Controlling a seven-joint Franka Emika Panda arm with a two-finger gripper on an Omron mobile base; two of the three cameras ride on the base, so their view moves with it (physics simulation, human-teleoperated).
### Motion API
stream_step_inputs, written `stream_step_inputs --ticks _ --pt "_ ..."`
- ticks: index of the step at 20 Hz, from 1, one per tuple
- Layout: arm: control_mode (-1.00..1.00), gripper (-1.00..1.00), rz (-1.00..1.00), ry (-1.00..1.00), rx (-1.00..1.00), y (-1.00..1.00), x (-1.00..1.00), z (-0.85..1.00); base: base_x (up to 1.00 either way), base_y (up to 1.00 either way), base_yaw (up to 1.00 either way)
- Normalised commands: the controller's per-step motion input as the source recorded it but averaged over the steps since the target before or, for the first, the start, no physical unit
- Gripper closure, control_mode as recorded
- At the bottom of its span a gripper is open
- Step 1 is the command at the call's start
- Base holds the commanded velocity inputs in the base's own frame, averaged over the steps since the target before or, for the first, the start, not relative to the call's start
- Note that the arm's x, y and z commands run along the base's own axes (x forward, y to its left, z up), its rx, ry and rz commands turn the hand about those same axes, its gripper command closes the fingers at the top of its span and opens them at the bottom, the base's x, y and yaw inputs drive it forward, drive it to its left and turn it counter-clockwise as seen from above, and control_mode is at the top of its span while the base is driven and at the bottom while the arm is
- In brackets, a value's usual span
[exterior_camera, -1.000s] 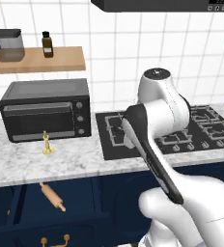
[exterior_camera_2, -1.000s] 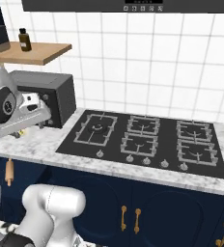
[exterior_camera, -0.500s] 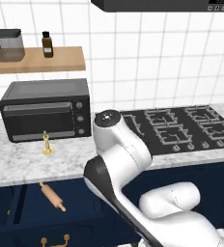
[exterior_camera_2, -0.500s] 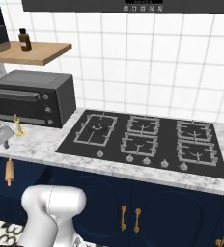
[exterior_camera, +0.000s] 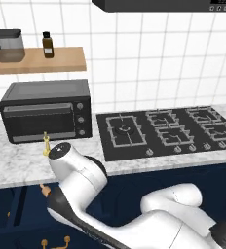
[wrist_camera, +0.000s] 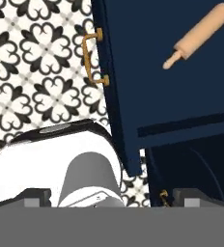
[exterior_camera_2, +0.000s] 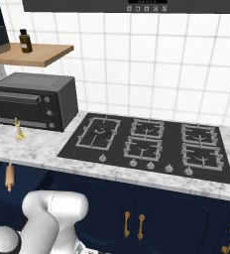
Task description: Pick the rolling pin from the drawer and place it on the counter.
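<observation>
The rolling pin (wrist_camera: pixel 201 34), a light-brown wooden cylinder with peg handles, lies in the open navy drawer (wrist_camera: pixel 181 87) at the upper right of the hand view. My gripper (wrist_camera: pixel 116 197) is open with nothing between its fingertips (wrist_camera: pixel 36 195), well above the pin and apart from it. A brass handle (wrist_camera: pixel 92 58) marks the drawer's front. From the right base view the rolling pin (exterior_camera_2: pixel 9 177) lies in the drawer (exterior_camera_2: pixel 25 181) under the white marble counter (exterior_camera_2: pixel 47 149). In the left base view one end of the rolling pin (exterior_camera: pixel 44 189) peeks out beside my arm's wrist.
A black toaster oven (exterior_camera: pixel 47 112) and a small brass candlestick (exterior_camera: pixel 46 145) stand on the counter (exterior_camera: pixel 17 165) above the drawer. The gas hob (exterior_camera: pixel 168 131) fills the counter's right part. A wooden shelf (exterior_camera: pixel 37 61) carries a jar and a bottle. Patterned floor tiles (wrist_camera: pixel 36 72) lie below.
My arm has swung from above the hob to the left and down, over the open drawer. The jaws have stayed open. The rolling pin has not moved.
</observation>
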Motion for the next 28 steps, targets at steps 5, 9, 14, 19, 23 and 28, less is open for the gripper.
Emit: stream_step_inputs --ticks 5,9,14,19,23,28 --pt "-1.00 -1.00 0.18 0.28 -0.15 0.78 0.37 -0.81 0.00 0.00 0.00" --pt "-1.00 -1.00 0.13 0.20 -0.06 0.33 0.16 -0.80 0.00 0.00 0.00" --pt "-1.00 -1.00 0.11 0.11 -0.02 0.09 0.11 -0.64 0.00 0.00 0.00" --pt "-1.00 -1.00 0.07 0.00 0.00 0.00 0.38 -0.41 0.00 0.00 0.00" --pt "-1.00 -1.00 0.07 0.00 0.00 0.00 0.30 -0.54 0.00 0.00 0.00" --pt "-1.00 -1.00 0.11 0.02 0.00 -0.02 -0.09 -0.42 0.00 0.00 0.00"
